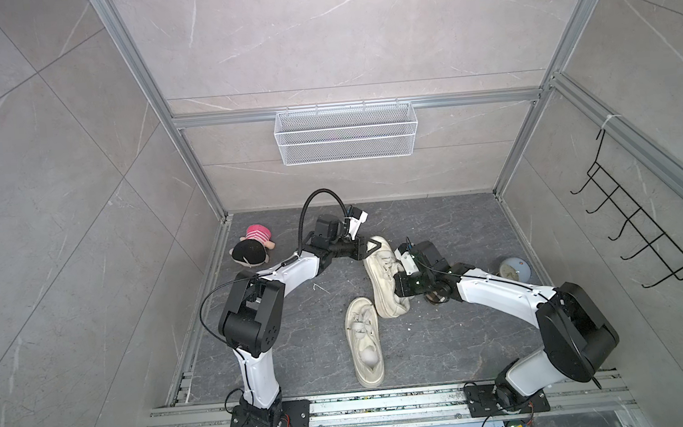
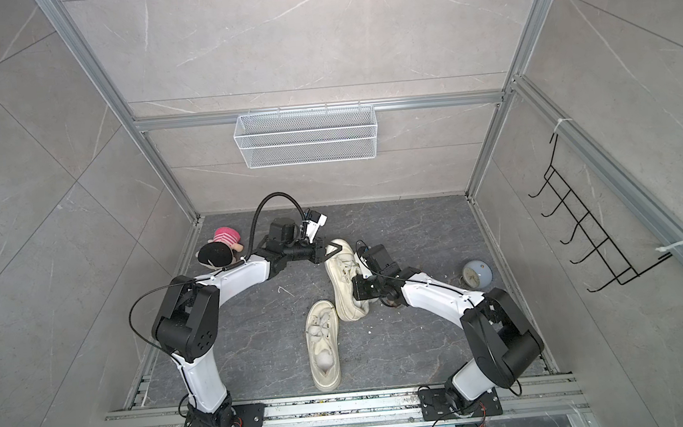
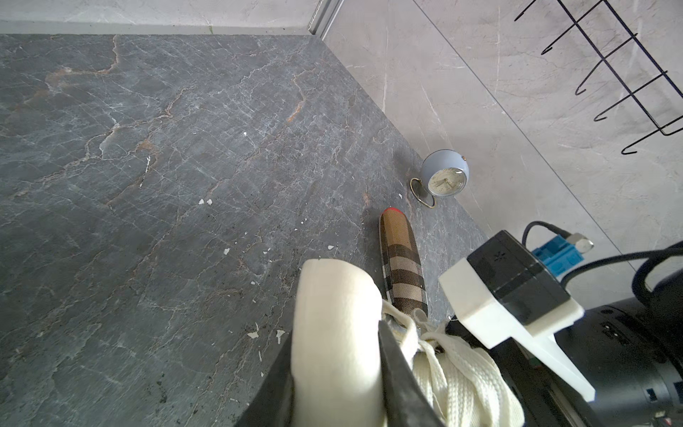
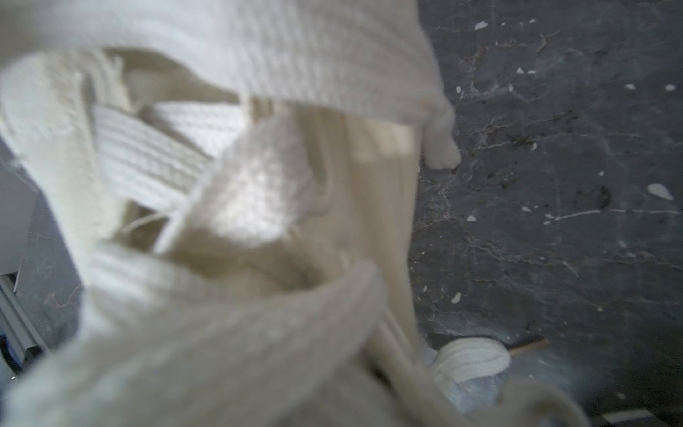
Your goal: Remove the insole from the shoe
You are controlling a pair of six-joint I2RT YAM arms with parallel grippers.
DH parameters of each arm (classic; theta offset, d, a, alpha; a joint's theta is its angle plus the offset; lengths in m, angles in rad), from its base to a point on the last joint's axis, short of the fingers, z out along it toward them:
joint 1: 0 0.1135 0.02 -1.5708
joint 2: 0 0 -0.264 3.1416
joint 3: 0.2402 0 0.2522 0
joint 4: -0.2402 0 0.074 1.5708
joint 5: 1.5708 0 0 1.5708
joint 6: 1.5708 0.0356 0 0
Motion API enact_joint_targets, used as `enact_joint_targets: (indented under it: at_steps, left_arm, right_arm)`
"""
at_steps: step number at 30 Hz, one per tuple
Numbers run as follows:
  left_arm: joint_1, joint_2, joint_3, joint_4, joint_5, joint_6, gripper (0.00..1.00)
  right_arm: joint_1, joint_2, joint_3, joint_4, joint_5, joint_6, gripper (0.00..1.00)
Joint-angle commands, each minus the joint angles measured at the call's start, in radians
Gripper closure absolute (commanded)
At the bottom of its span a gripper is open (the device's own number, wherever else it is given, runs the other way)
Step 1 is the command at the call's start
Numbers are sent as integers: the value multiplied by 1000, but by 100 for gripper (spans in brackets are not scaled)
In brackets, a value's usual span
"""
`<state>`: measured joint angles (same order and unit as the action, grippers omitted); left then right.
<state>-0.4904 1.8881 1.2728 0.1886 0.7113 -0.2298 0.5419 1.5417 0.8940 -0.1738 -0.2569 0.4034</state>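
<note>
On the far part of the desk [image 1: 445, 339], Ben asks, who has the cream shoe [image 1: 384, 292]?

Mia: The left fingers [image 3: 401, 373] are pinched tight on its toe end. The right fingers [image 1: 400, 281] are down by the laces [image 4: 148, 159], at the middle of the shoe. I cannot tell how wide they are or if they hold anything. The close view is all blur.

Ben: Where is the insole?

Mia: I cannot see it. I think it is down inside the shoe, under the tongue and laces. A brown checked thing [image 3: 403, 266] lies on the desk just right of the shoe, near the clock [image 3: 445, 175], but I cannot tell what it is.

Ben: How will the insole feel?

Mia: Light, thin and bendy, I think. It may stick to the bottom. Best to pinch its heel edge through the shoe's opening and peel it up slowly while the toe is held.
</note>
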Motion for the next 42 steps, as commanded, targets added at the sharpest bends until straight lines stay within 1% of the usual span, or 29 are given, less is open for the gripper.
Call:
enact_joint_targets:
  at_steps: [1, 6, 11, 12, 14, 16, 18, 20, 24, 30, 32, 36, 37, 42]
  left_arm:
    - [-17, -32, 31, -26, 106, 62, 100]
    - [-25, -32, 40, -26, 116, 64, 100]
    - [-33, -32, 49, -26, 126, 65, 100]
    - [-34, -32, 49, -26, 128, 64, 100]
    - [-37, -34, 52, -31, 125, 65, 100]
    - [-38, -36, 54, -34, 125, 66, 100]
    - [-40, -40, 53, -38, 128, 74, 100]
    - [-42, -43, 51, -40, 129, 82, 100]
    - [-49, -47, 53, -39, 153, 108, 100]
    - [-63, -57, 45, -46, 161, 157, 100]
    - [-62, -60, 43, -45, 166, 167, 100]
    - [-74, -66, 31, -13, 188, 198, 100]
    - [-78, -64, 31, -11, 192, 204, 100]
    - [-95, -57, 31, 11, 224, 229, 100]
  right_arm:
    - [-53, 46, -23, 12, -43, 8, 58]
    - [-61, 84, -32, 36, -72, 5, 56]
    - [-64, 129, -48, 98, -123, 10, 55]
    - [-64, 133, -51, 99, -114, 10, 55]
    - [-65, 131, -59, 86, -53, 7, 54]
    - [-66, 105, -70, 62, 38, -2, 51]
    - [-69, 81, -69, 28, 99, -18, 48]
    - [-77, 68, -68, 11, 106, -33, 45]
    - [-89, 85, -75, 29, 45, -41, 44]
    - [-90, 69, -81, 5, 106, -57, 41]
    - [-91, 65, -88, 15, 80, -61, 39]
    - [-95, 103, -125, 150, -108, -35, 39]
    - [-94, 117, -131, 182, -138, -23, 39]
    - [-94, 169, -160, 337, -204, 29, 39]
